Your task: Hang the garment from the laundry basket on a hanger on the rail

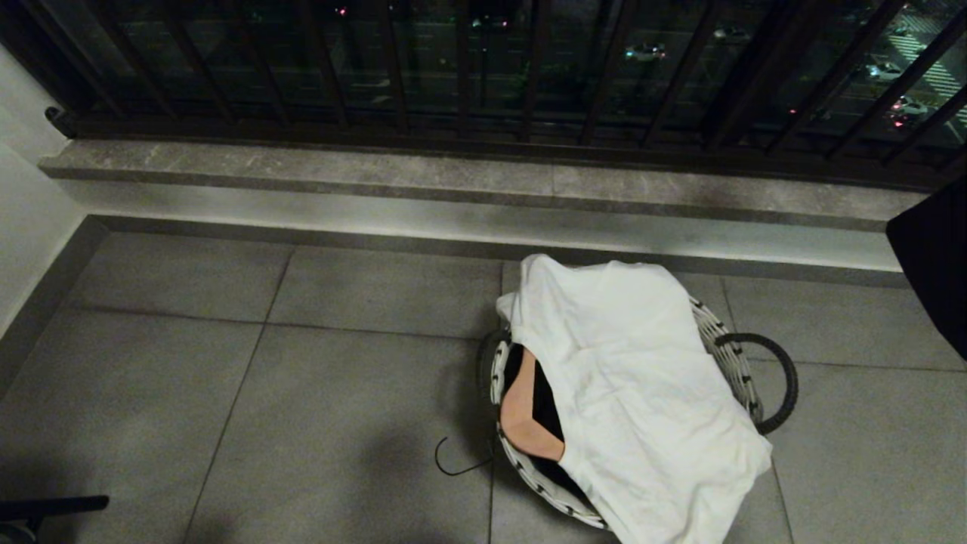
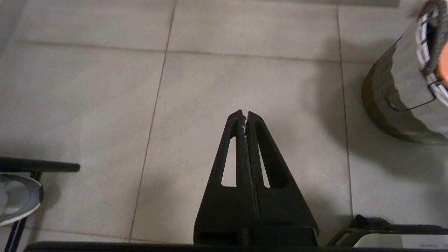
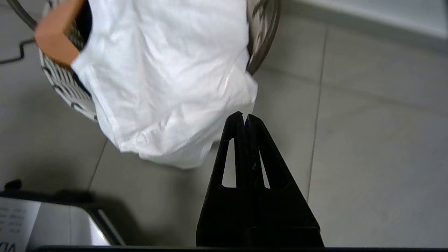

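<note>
The laundry basket [image 1: 731, 357] stands on the tiled floor, white woven with black loop handles. A white garment [image 1: 634, 378] lies draped over it and hangs past its near rim. A wooden hanger [image 1: 525, 423] sits in the basket under the garment, its black hook [image 1: 453, 465] sticking out over the floor. The rail shows in part at the lower left of the head view. My right gripper [image 3: 244, 115] is shut and empty, hovering beside the garment's [image 3: 168, 77] hanging edge without touching it. My left gripper [image 2: 244, 112] is shut and empty over bare tiles, with the basket [image 2: 421, 42] off to its side. Neither gripper shows in the head view.
A stone ledge [image 1: 483, 177] runs behind the basket, with dark balcony bars [image 1: 483, 75] above it. A white wall [image 1: 23, 189] closes the left side. A black cloth [image 1: 937, 264] hangs at the right edge. Parts of my base [image 2: 21, 196] show low in the wrist views.
</note>
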### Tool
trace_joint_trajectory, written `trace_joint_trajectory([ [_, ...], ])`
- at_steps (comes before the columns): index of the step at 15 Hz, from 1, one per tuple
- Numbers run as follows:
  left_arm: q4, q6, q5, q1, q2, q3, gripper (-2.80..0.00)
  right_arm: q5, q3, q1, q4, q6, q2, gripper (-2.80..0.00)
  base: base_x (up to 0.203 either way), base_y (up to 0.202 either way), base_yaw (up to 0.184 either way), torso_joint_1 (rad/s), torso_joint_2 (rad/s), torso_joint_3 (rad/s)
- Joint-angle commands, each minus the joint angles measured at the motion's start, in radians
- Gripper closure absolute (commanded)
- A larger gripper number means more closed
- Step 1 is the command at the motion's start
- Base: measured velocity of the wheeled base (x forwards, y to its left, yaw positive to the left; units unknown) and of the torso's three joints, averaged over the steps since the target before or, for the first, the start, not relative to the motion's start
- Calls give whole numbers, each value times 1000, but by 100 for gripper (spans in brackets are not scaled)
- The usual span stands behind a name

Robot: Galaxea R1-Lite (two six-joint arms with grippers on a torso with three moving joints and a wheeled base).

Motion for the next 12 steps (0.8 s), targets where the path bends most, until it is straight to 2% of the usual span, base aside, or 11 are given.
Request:
trace_joint_trajectory([
  [1, 0, -1, 0, 0, 1, 0, 0, 0, -4, 1, 10, 6, 2, 0, 0, 0, 0, 1, 2, -202],
  [3, 0, -1, 0, 0, 1, 0, 0, 3, -29, 1, 18, 8, 21, 0, 0, 0, 0, 2, 2, -196],
  [6, 0, -1, 0, 0, 1, 0, 0, 65, -245, 2, 71, 21, 219, 0, 0, 0, 0, 6, 1, -165],
  [9, 0, -1, 0, -1, 1, 0, 0, 219, -484, 15, 135, -11, 667, 0, 0, 0, 0, 0, 2, -26],
  [11, 0, -1, 0, 0, 1, 0, 0, 278, -627, 84, 162, -36, 981, 0, 0, 0, 0, 0, 0, 0],
  [12, 0, -1, 0, 0, 1, 0, 0, 286, -693, 145, 169, -42, 1125, 0, 0, 0, 0, 0, 0, 0],
])
